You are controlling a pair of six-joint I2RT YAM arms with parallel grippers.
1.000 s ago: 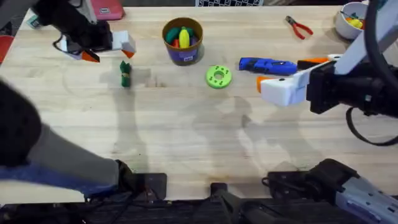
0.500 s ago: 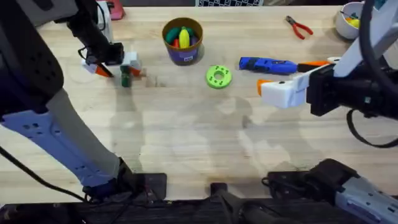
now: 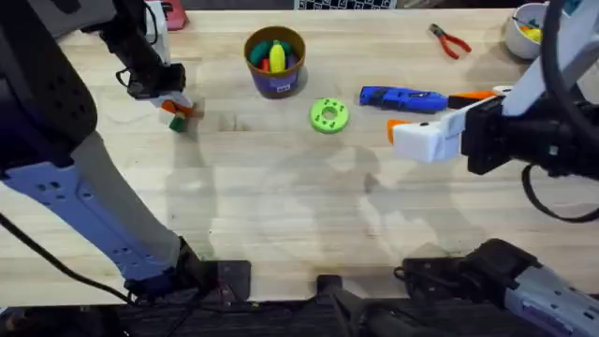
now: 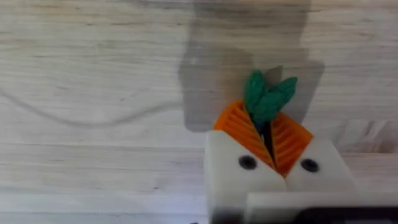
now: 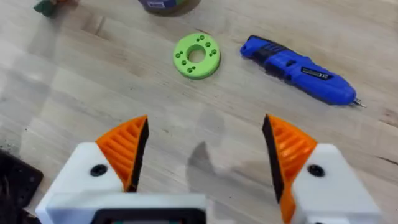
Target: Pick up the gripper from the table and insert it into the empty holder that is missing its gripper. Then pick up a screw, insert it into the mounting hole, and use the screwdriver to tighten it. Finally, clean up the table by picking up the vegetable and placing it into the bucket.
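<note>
The green vegetable [image 4: 268, 96] sticks out from between the orange ribbed pads [image 4: 236, 127] of my left gripper [image 4: 267, 127], which is shut on it. From overhead, the left gripper [image 3: 172, 105] holds the vegetable [image 3: 175, 122] low over the table at the far left. The bucket [image 3: 275, 62], tan with a purple band, stands right of it with toy food inside. The blue screwdriver [image 3: 402, 98] lies flat at the far right. My right gripper [image 3: 427, 112] hovers open next to it, with nothing between its fingers [image 5: 127, 149]. The loose gripper, the holder and the screw are out of view.
A lime-green disc with holes [image 3: 328, 115] lies between the bucket and the screwdriver. Red-handled pliers [image 3: 450, 40] and a white bowl [image 3: 524, 28] sit at the far right corner. A pink object [image 3: 168, 14] lies at the far edge behind the left arm.
My left gripper came down onto the vegetable, shut on it and carried it slightly left. The right arm has not moved.
</note>
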